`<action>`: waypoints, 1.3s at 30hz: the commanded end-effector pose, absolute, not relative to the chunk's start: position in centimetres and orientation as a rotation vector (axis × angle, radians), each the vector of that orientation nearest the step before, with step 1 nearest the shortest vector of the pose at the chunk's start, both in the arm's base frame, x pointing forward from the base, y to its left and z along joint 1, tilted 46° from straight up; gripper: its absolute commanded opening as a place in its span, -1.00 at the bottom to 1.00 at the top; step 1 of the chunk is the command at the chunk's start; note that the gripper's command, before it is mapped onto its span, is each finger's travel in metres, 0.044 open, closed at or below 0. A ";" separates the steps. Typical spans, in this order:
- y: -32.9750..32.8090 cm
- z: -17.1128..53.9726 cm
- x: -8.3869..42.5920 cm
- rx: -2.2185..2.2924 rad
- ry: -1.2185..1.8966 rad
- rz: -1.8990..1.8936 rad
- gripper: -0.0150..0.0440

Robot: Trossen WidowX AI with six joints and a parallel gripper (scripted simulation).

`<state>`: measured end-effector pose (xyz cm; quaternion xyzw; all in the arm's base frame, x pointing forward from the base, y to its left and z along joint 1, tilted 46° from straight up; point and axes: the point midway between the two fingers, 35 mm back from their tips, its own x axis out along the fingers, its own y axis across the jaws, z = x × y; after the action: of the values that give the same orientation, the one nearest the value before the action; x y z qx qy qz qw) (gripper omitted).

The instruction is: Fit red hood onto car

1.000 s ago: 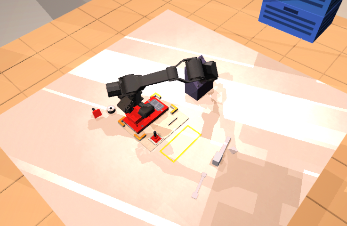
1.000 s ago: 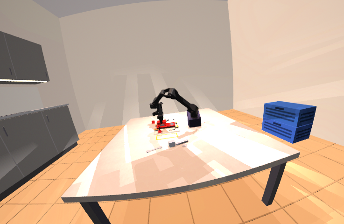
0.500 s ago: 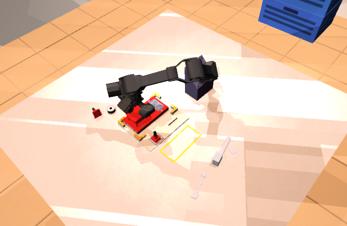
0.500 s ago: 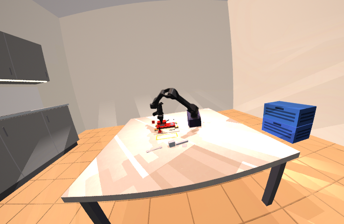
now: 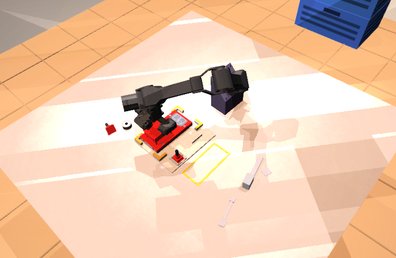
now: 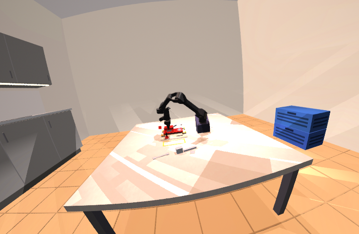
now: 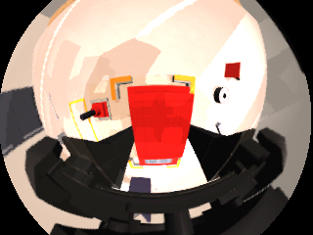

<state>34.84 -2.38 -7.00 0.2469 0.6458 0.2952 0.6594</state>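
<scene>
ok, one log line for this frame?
phase: placing | jaws: shut on hood | hood: over chassis in jig | seated: cannot tell
</scene>
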 end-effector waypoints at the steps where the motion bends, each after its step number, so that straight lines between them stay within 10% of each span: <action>1: -2.2 -7.2 34.8 0.568 1.462 0.666 -0.49; 39: -1.1 -8.3 34.9 0.567 1.462 0.667 -0.49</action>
<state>34.88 -1.14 -8.27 0.2473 0.6458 0.2954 0.6592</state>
